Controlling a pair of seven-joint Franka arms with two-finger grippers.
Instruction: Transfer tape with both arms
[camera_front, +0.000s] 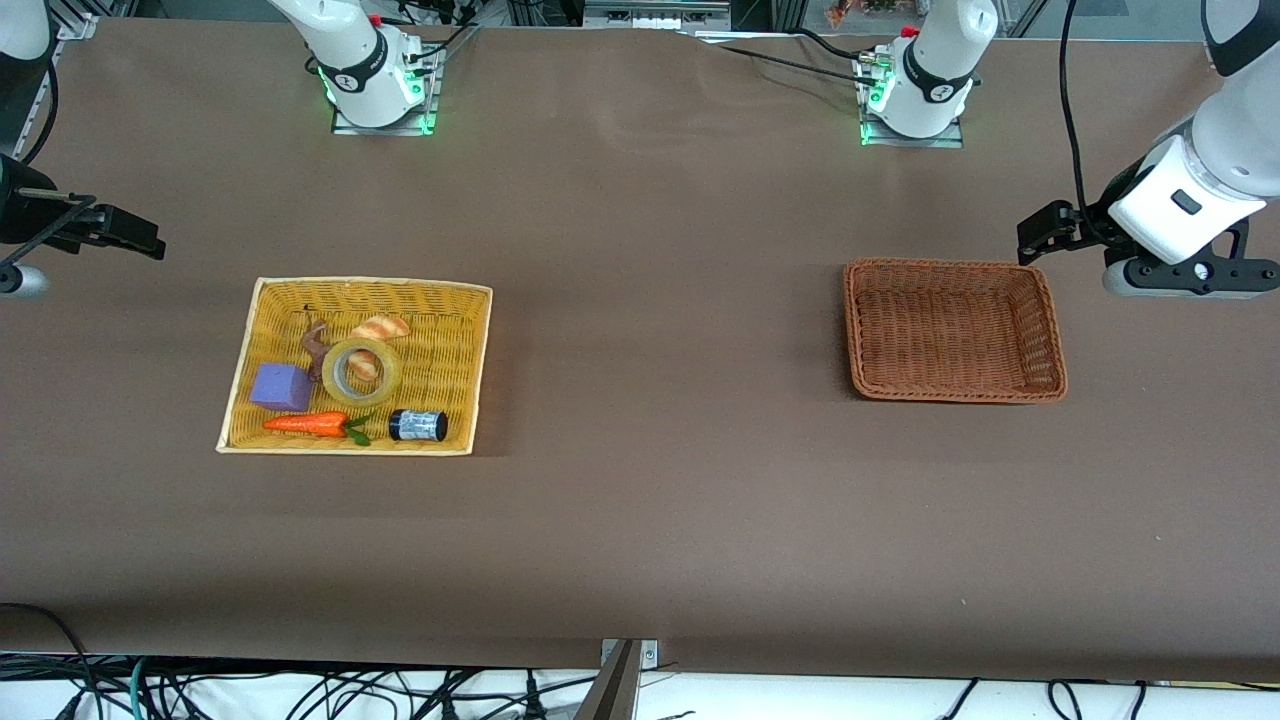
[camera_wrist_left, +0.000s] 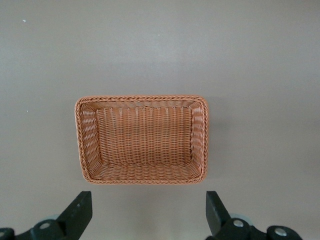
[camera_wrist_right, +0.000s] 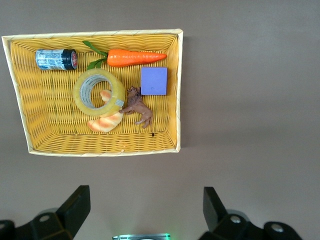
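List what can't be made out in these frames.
- Bread: front view, part lies under the tape.
- Black cylinder: label print too small, both views.
- Right end effector: front view, partly cut by the frame edge.
- Brown figurine: too small to identify.

A brown cloth-covered table (camera_front: 640, 520) fills nearly the whole front view, its surface matte and evenly lit, with faint creases. Along its near edge a white floor strip (camera_front: 800, 700) carries loose black cables (camera_front: 330, 695). A metal bracket (camera_front: 628, 655) sits at the edge's middle. Grey metal framing (camera_front: 655, 12) runs along the table's upper edge.
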